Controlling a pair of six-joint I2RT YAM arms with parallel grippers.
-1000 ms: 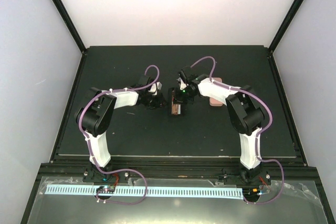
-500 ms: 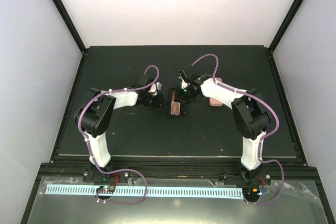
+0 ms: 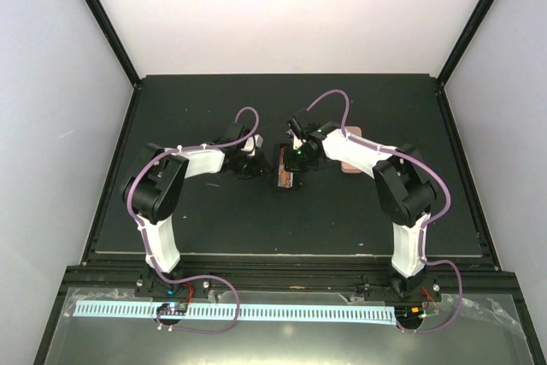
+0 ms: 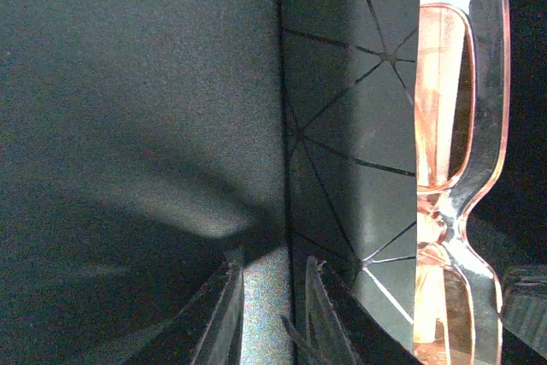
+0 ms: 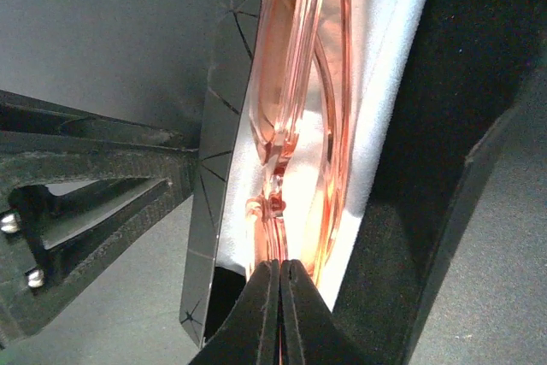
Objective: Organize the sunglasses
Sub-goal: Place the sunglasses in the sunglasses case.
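Note:
The amber sunglasses (image 3: 285,176) lie folded in an open black faceted case (image 3: 280,153) at the table's middle, on a pale lining. They show in the right wrist view (image 5: 295,83) and the left wrist view (image 4: 460,108). My right gripper (image 3: 296,158) is over the case, and its jaws (image 5: 280,273) are pinched shut on the thin edge of the sunglasses. My left gripper (image 3: 256,166) sits low on the table at the case's left wall (image 4: 342,83). Its jaws (image 4: 272,269) are narrowly open, and nothing fills the gap. The red pair is out of view.
A pink oblong case (image 3: 349,166) lies on the mat right of the black case, partly under my right arm. The black case's raised lid (image 5: 427,126) stands on the far side of the sunglasses. The left arm's fingers (image 5: 94,168) sit close to the case.
My right arm has shifted a little to the left over the black case, still pinching the sunglasses. The left arm has not moved.

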